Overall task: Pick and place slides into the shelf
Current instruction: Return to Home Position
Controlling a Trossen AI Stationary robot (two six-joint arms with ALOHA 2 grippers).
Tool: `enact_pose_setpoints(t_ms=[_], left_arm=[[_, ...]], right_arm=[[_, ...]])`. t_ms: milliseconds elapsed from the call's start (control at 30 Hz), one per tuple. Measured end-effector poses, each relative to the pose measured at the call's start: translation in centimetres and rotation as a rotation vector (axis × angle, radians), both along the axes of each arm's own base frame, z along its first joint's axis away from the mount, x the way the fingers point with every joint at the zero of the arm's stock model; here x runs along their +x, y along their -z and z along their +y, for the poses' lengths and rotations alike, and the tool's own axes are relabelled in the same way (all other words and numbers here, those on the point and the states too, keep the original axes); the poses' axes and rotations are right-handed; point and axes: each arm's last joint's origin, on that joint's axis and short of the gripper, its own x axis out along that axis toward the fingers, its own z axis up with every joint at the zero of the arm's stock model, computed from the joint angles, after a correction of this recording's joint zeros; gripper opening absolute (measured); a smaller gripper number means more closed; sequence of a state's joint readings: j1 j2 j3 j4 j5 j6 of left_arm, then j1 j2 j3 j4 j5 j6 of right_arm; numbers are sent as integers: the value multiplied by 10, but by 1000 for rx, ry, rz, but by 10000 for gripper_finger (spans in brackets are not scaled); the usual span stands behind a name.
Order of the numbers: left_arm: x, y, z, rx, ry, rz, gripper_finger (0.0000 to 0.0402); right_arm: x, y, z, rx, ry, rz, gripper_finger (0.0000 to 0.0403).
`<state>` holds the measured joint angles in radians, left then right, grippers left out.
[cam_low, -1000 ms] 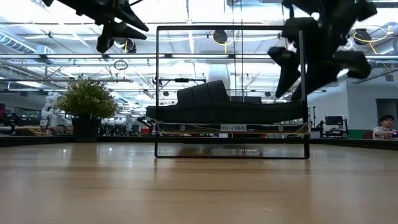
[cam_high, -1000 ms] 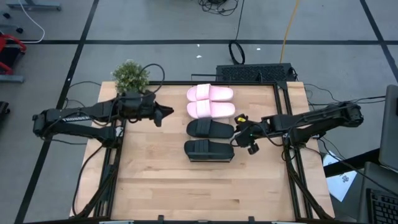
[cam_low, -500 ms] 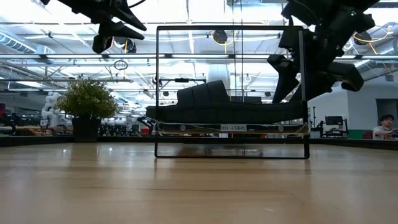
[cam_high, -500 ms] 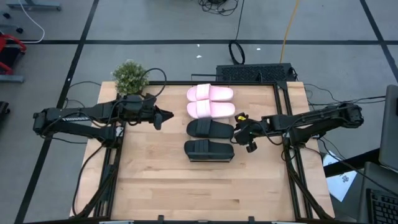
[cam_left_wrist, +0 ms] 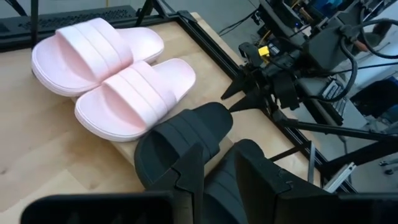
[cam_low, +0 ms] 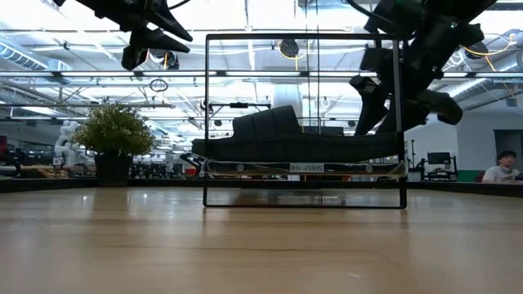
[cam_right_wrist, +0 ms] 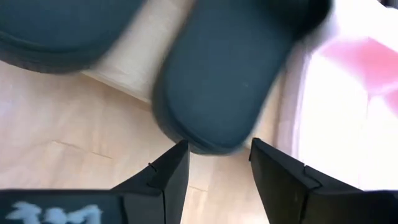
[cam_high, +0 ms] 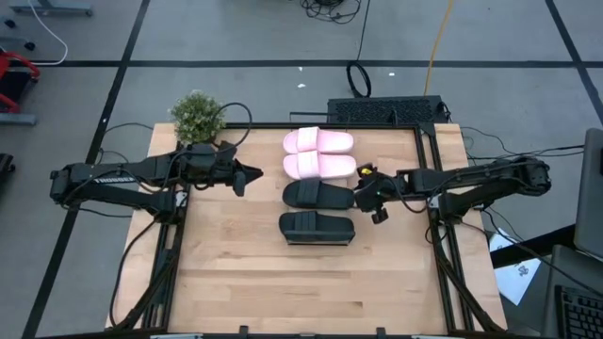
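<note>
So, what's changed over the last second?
The right gripper, open and empty, edged along the end of the shelf toward the pink slides. The left gripper shifted slightly toward the table's near edge early on, then held. All four slides and the shelf stayed put.

Wooden tabletop [cam_high: 283,282]: pale planks, dark rails down both sides. The shelf [cam_low: 205,114] stands on it, toward the far middle. It has a thin dark frame and is see-through from above.

Four slides lie on the shelf in one row, side by side. Farthest is the first pink slide [cam_high: 318,141], touching the second pink slide [cam_high: 319,166]. Then comes the first black slide [cam_high: 318,195], with the nearest black slide [cam_high: 317,228] just beside it. In the low view the nearest black slide rests on a level raised clear of the tabletop.

A potted plant [cam_high: 198,115] sits on the table's far left corner, well apart from the shelf.
</note>
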<state>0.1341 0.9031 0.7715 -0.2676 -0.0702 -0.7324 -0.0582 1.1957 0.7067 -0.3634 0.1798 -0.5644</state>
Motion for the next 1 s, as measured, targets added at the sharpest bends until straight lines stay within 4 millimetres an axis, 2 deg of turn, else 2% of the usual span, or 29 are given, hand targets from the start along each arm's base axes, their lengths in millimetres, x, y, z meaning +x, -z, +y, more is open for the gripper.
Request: enact_pose_setpoints(t_ms=[300, 467, 667, 800, 900, 1000], left_arm=[[-5, 10, -1, 3, 8, 115, 83], [-5, 11, -2, -77, -27, 113, 83], [-5, 11, -6, -184, -14, 94, 83], [-3, 9, -12, -260, -18, 61, 83], [0, 1, -24, -154, 141, 0, 83], [1, -12, -47, -20, 351, -119, 83]], right_arm=[[-9, -8, 1, -78, 111, -12, 162], [-26, -24, 5, -3, 225, -101, 162], [-54, -49, 5, 173, 415, -285, 162], [-72, -64, 6, 248, 461, -401, 162], [-85, -72, 7, 382, 527, -494, 162], [-100, -76, 10, 504, 471, -489, 162]])
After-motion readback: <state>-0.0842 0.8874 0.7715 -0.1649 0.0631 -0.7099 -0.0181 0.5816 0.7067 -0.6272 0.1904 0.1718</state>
